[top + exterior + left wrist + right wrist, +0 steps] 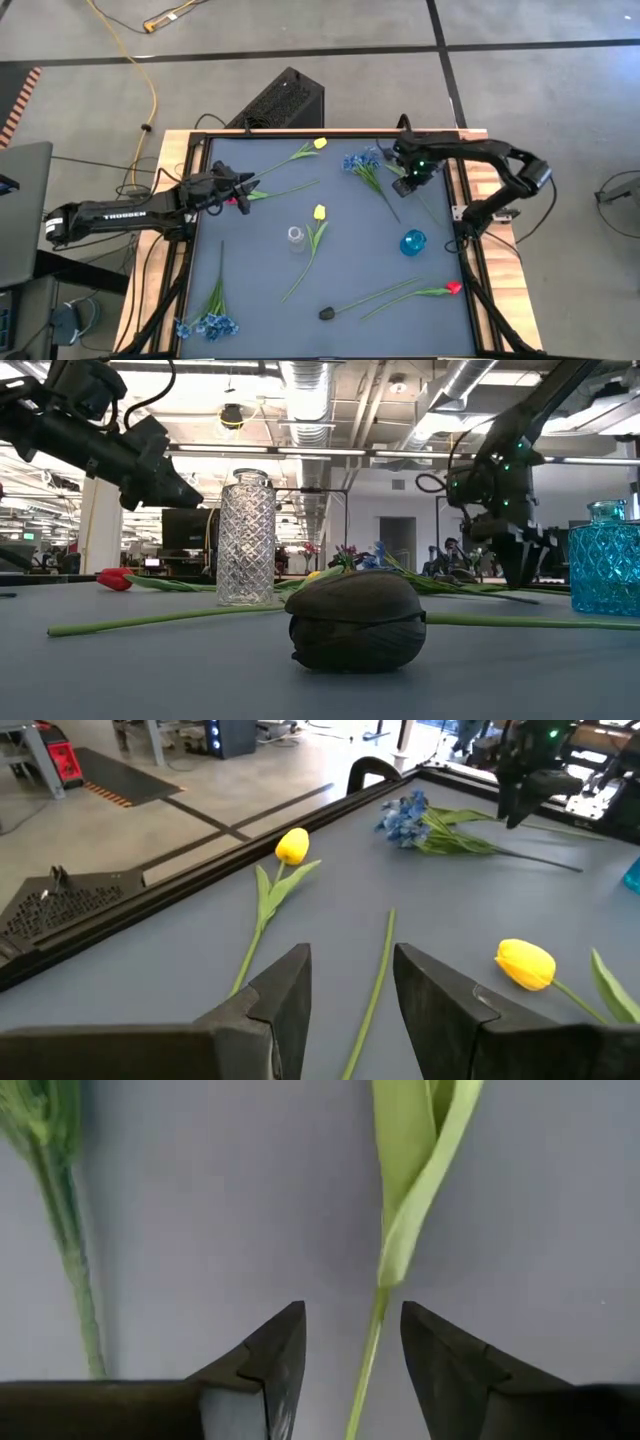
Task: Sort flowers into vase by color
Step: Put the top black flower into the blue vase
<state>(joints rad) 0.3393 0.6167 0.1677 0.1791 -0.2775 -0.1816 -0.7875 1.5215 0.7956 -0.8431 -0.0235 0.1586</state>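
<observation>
Straddling a green stem point(372, 1342), the right gripper's point(352, 1350) jaws stand open, gripping nothing.

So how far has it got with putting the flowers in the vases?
Nothing looks done: the clear vase and blue vase hold no flowers, and every flower lies on the table. In hand: the right gripper, open, straddles a green stem; the left gripper, open, hovers over another. All sorting remains.

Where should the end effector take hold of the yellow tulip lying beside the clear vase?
Probably the bare stem below the leaves of the yellow tulip, from straight above: it lies flat, thin and apart from the clear vase.
</observation>
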